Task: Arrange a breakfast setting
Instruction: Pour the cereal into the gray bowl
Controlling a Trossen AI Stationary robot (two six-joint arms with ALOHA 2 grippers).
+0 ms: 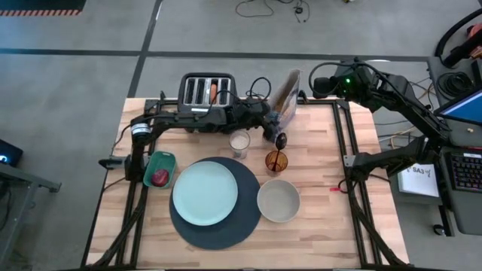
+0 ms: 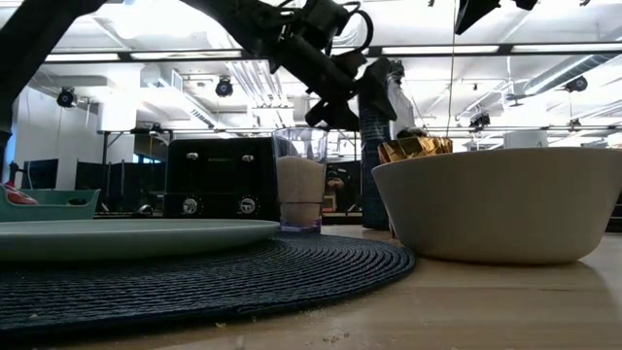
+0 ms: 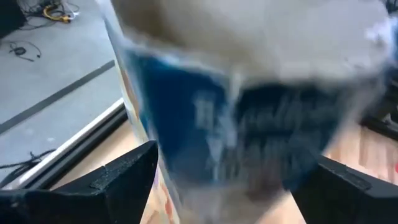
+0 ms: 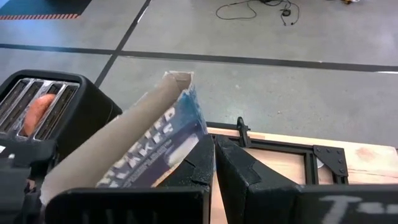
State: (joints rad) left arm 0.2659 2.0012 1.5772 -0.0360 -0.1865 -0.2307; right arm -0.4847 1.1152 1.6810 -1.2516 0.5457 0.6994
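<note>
The blue cereal box (image 1: pixel 287 96) stands upright at the counter's (image 1: pixel 316 218) far edge, right of the toaster (image 1: pixel 208 93). It is framed between the widely spread fingers of the left tool (image 1: pixel 269 120), not visibly clamped. The right tool (image 4: pixel 214 163), seemingly closed, is seen beside the box but farther off.

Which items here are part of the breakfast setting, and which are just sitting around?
Setting: pale blue plate, dark blue mat, cream bowl, amber glass, dark spoon, dark red fruit, bagel, cereal box at the left gripper.
Bystanders: toaster, teal dish, clear glass.
</note>
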